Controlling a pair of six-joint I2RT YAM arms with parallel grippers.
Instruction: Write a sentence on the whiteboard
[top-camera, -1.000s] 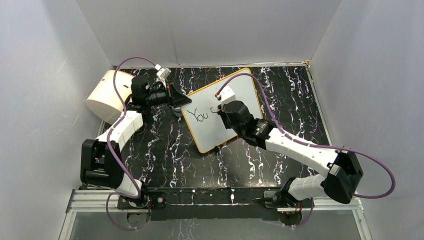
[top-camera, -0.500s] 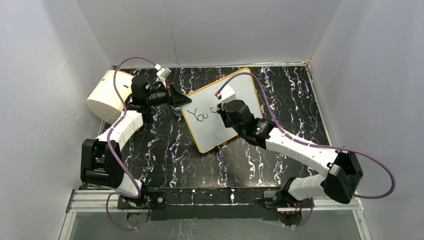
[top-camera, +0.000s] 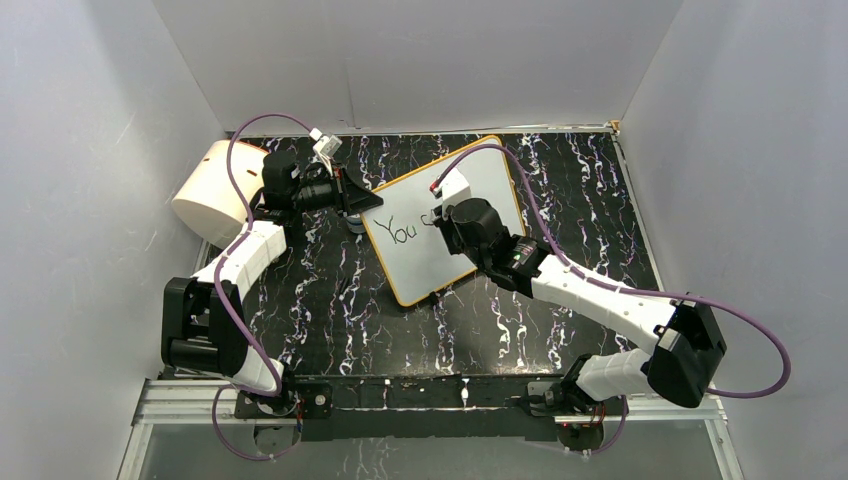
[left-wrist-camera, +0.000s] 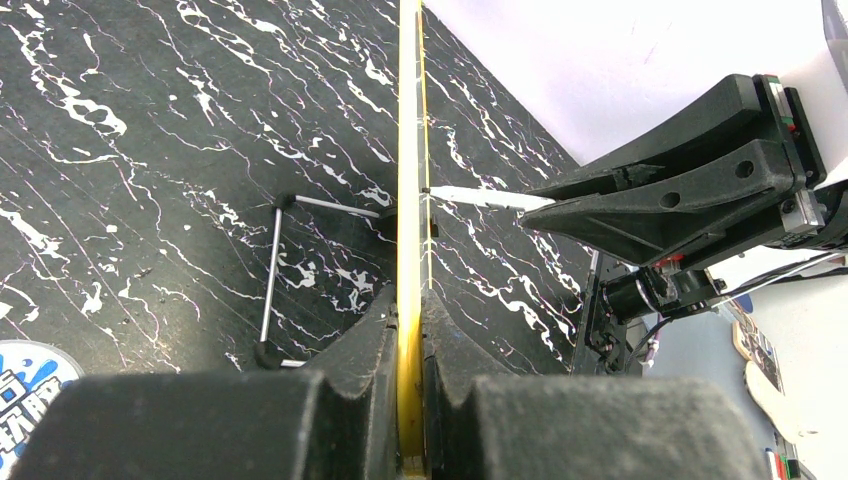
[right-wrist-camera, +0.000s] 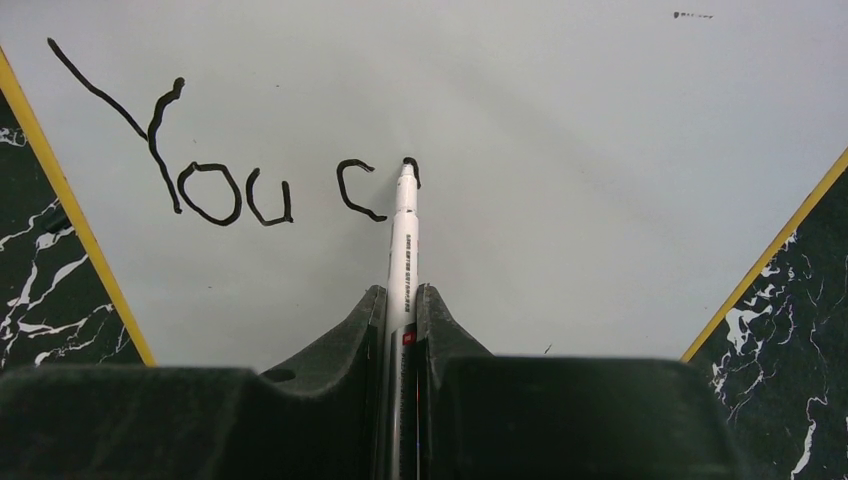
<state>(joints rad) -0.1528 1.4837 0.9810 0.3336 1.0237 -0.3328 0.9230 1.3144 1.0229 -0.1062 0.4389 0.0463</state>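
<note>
The whiteboard (top-camera: 480, 175), white with an orange-yellow rim, stands tilted at the table's middle back. My left gripper (top-camera: 352, 200) is shut on its left rim; the left wrist view shows the yellow edge (left-wrist-camera: 409, 150) clamped between the jaws. My right gripper (top-camera: 442, 222) is shut on a white marker (right-wrist-camera: 403, 250), its tip touching the board face (right-wrist-camera: 600, 150). The sentence (right-wrist-camera: 215, 185) reads "You c" in black, with a short fresh stroke at the tip. In the top view the lettering (top-camera: 402, 231) is partly hidden by the right gripper.
A big cream cylinder (top-camera: 208, 192) lies at the back left beside the left arm. The board's wire stand (left-wrist-camera: 272, 270) rests on the black marbled table (top-camera: 330, 300). Grey walls close in the back and sides.
The right gripper has shifted very slightly with the marker on the board. The left arm and the board have not moved.
</note>
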